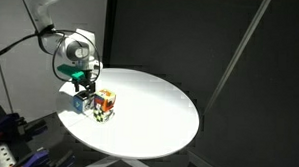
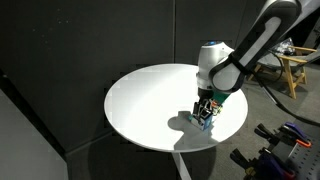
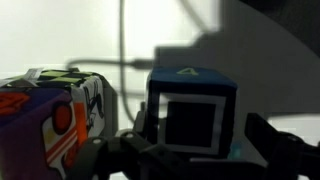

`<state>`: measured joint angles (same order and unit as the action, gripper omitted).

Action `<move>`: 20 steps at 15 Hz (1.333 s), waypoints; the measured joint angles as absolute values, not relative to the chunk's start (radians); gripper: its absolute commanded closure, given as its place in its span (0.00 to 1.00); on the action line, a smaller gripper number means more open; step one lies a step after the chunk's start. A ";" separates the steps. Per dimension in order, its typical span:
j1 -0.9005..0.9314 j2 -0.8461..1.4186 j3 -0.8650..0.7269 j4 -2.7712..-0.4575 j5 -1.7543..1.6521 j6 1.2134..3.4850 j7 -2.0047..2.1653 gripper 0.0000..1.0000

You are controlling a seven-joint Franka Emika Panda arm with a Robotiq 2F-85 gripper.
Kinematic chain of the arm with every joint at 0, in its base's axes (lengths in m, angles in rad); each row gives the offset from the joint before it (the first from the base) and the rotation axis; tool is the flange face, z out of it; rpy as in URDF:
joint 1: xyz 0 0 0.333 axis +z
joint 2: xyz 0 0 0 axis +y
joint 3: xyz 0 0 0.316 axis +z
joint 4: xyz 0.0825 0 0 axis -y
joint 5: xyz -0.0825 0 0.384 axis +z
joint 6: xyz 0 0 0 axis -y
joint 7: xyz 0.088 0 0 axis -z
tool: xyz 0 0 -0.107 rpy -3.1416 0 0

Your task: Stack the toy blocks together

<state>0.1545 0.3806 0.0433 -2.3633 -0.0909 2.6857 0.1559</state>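
While over the white desk (image 1: 158, 114) the tool (image 3: 197, 143) straddles the blue-and-white block (image 3: 190, 100), open and not clamped, the orange-red block (image 3: 45, 125) sits just beside that block, so a finger may clip it on lifting, or a loose pinch may drop the blue one.

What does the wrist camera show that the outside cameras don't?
Only the wrist view: close detail, the blue block with a dark square framed in white, the orange block patterned beside it. Only an exterior view: the whole round table and the arm. Shared: the blocks close together at the end effector.
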 measured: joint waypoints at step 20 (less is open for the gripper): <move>0.164 0.425 0.018 -2.342 -0.091 2.686 0.156 0.51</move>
